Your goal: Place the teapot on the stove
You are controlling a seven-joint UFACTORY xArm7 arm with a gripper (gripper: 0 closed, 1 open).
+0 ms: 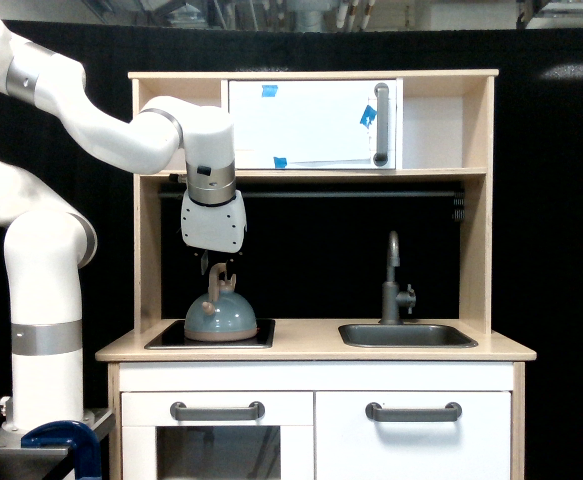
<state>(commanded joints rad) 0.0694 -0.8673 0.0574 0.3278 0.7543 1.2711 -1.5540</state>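
One teapot (219, 318) upright on stove (261, 333) | claw (216, 268) just above handle | grip state unclear

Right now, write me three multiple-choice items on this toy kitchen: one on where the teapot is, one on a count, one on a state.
1. Where does the teapot sit?
A. in the sink
B. on the stove
C. on the top shelf

2. How many grey bar handles do the white fronts below the counter carry?
A. one
B. two
C. four

3. How does the teapot stand?
A. upright on its base
B. tipped on its side
C. hanging in the air

Key: 1 B, its base rests on the black panel. 2 B, one bar on each front. 3 A, handle up, base flat, the gripper just above it.
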